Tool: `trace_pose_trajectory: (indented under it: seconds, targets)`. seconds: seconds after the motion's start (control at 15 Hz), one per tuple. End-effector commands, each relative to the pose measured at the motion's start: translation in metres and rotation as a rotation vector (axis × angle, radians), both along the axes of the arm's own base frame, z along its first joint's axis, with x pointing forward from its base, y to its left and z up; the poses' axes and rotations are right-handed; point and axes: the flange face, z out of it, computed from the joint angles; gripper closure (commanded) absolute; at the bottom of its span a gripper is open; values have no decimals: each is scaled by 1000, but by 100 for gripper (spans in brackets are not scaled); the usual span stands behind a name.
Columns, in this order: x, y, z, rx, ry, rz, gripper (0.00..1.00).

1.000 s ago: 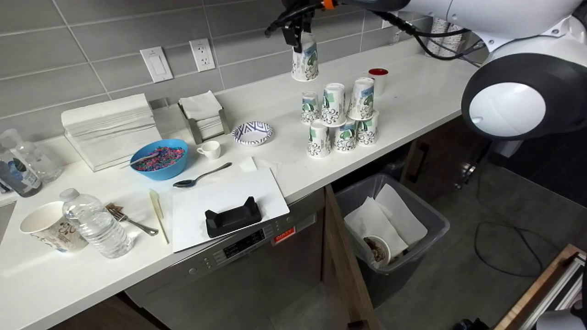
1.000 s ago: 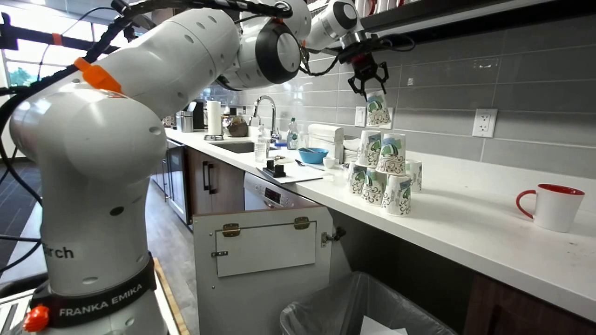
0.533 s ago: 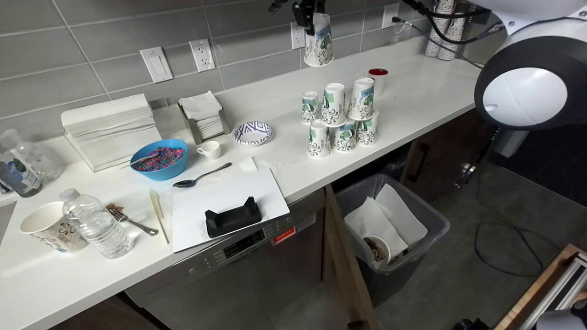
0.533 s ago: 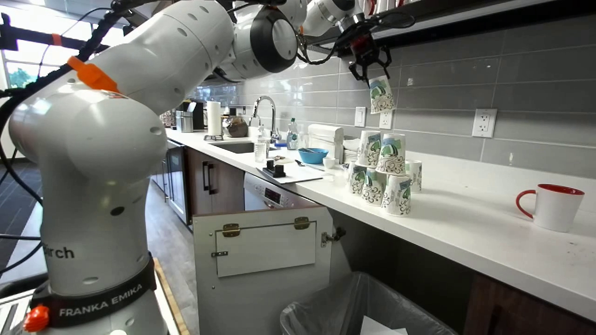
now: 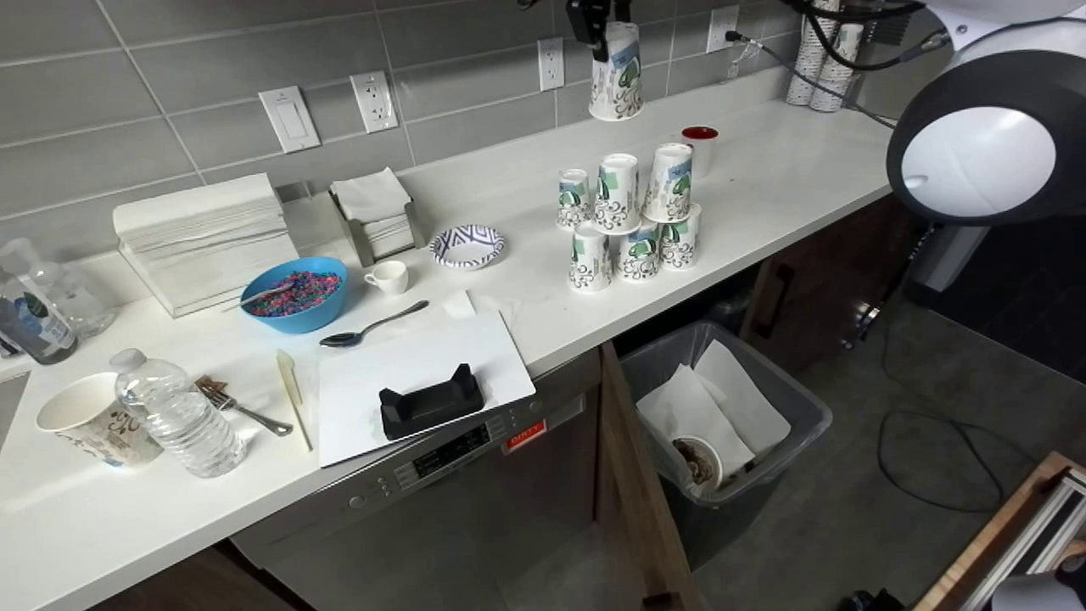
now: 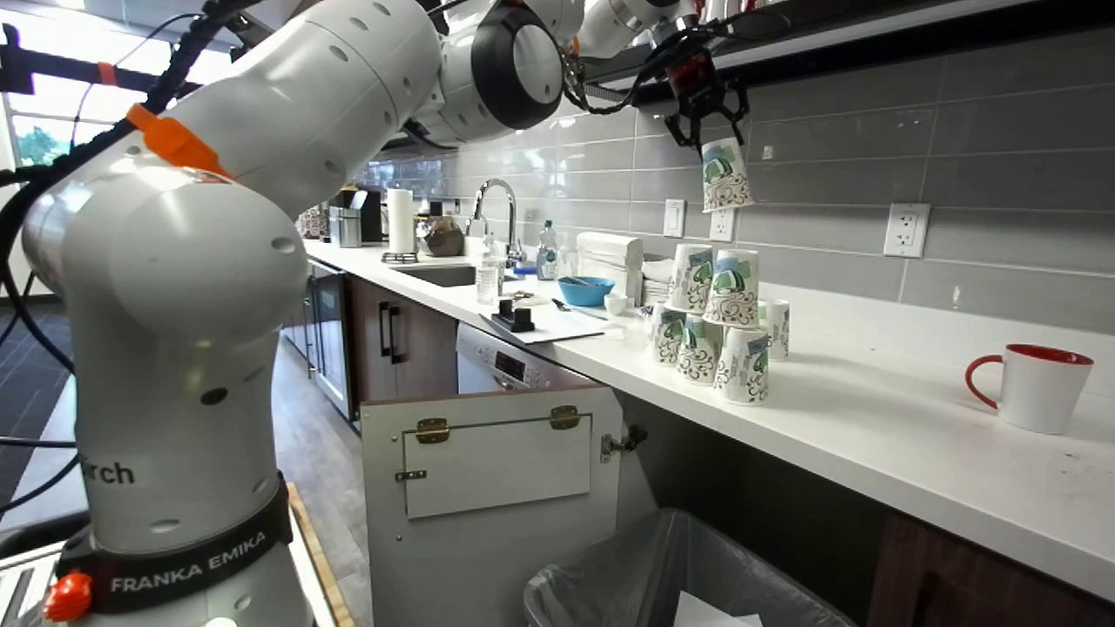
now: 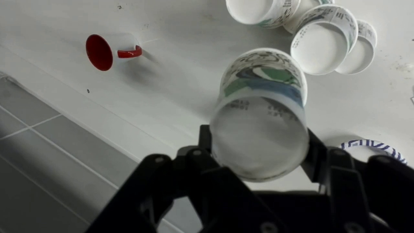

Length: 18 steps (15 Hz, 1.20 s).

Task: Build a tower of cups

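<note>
My gripper (image 5: 612, 34) is shut on an upside-down white paper cup (image 5: 617, 81) with a green logo and holds it in the air. In an exterior view my gripper (image 6: 719, 144) and the held cup (image 6: 726, 178), slightly tilted, are above the tower. In the wrist view the held cup (image 7: 258, 136) sits between both fingers (image 7: 258, 147). The tower has three upside-down cups (image 5: 639, 255) on the counter and two cups (image 5: 618, 193) (image 5: 669, 184) on top. A single cup (image 5: 573, 204) stands upside down behind it. The wrist view shows tower cups (image 7: 318, 48) at upper right.
A white mug with red inside (image 6: 1041, 387) stands on the counter, also in the wrist view (image 7: 124, 47). A blue-patterned dish (image 5: 467, 255), small cup (image 5: 390, 278) and blue bowl (image 5: 318, 318) stand along it. A shelf (image 6: 871, 39) hangs above. A bin (image 5: 806, 416) stands below the edge.
My gripper has risen with the held cup and moved right in both exterior views. The tower cups and the single cup have not moved.
</note>
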Motion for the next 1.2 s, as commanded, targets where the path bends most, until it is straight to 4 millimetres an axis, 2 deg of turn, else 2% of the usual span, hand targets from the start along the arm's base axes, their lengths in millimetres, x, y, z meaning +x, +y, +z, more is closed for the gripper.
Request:
trace_pose_trajectory:
  seconds: [0.0,0.33,1.13]
  targets:
    - [-3,-12,-5,63,49,-31,60]
    - [-4,-26,-8,106,74,-65,60]
    - [-7,-31,-18,146,120,-118,60]
